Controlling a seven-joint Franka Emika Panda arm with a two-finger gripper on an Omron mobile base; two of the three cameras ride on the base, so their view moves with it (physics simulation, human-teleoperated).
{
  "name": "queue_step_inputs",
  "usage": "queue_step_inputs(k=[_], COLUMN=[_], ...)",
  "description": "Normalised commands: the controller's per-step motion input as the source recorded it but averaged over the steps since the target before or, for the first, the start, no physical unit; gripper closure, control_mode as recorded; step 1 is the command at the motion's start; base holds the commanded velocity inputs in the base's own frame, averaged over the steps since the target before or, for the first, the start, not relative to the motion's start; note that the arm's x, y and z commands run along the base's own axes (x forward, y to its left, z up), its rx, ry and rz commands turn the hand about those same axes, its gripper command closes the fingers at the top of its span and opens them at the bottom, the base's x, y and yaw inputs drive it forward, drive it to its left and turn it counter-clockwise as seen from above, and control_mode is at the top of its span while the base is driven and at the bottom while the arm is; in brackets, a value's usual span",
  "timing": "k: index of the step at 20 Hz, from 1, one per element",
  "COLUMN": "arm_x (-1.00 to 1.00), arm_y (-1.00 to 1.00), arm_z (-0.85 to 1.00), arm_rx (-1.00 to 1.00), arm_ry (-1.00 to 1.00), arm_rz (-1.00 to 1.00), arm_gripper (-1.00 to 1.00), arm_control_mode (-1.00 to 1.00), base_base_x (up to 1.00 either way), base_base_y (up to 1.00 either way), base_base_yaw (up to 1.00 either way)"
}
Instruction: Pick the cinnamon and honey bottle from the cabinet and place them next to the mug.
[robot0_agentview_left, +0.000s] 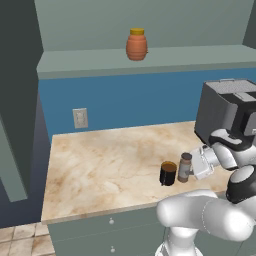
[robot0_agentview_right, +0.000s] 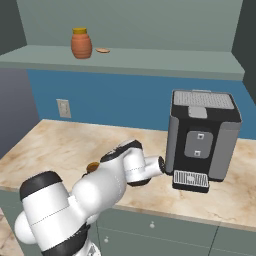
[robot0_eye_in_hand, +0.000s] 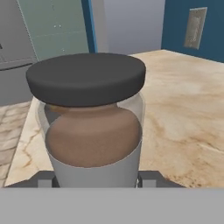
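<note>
The cinnamon (robot0_agentview_left: 185, 167) is a slim shaker with a dark grey cap, upright just right of the black mug (robot0_agentview_left: 168, 173) on the marble counter. My gripper (robot0_agentview_left: 193, 167) is shut on it from the right. In the hand view the cinnamon (robot0_eye_in_hand: 92, 122) stands close up, with the fingertips (robot0_eye_in_hand: 148, 178) on either side of its base. The orange honey bottle (robot0_agentview_left: 136, 45) stands on the shelf of the cabinet (robot0_agentview_left: 190, 57), far above the gripper. In the right base view the honey bottle (robot0_agentview_right: 81, 43) is at the upper left, and my arm hides most of the mug (robot0_agentview_right: 92, 166).
A black and grey coffee machine (robot0_agentview_left: 225, 110) stands on the counter right behind my hand. A wall outlet (robot0_agentview_left: 80, 118) sits on the blue backsplash. A small flat brown item (robot0_agentview_right: 102, 50) lies on the shelf beside the honey bottle. Drawers with knobs (robot0_agentview_left: 111, 220) run below the counter edge.
</note>
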Motion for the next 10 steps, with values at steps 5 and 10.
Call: queue_step_inputs(k=[5, 10], arm_x=[0.00, 0.00], arm_y=[0.00, 0.00], arm_z=[-0.02, 0.00], arm_rx=[0.00, 0.00], arm_ry=[0.00, 0.00], arm_rz=[0.00, 0.00], arm_gripper=[1.00, -1.00], arm_control_mode=[-1.00, -1.00], base_base_x=[0.00, 0.00], base_base_y=[0.00, 0.00], base_base_yaw=[0.00, 0.00])
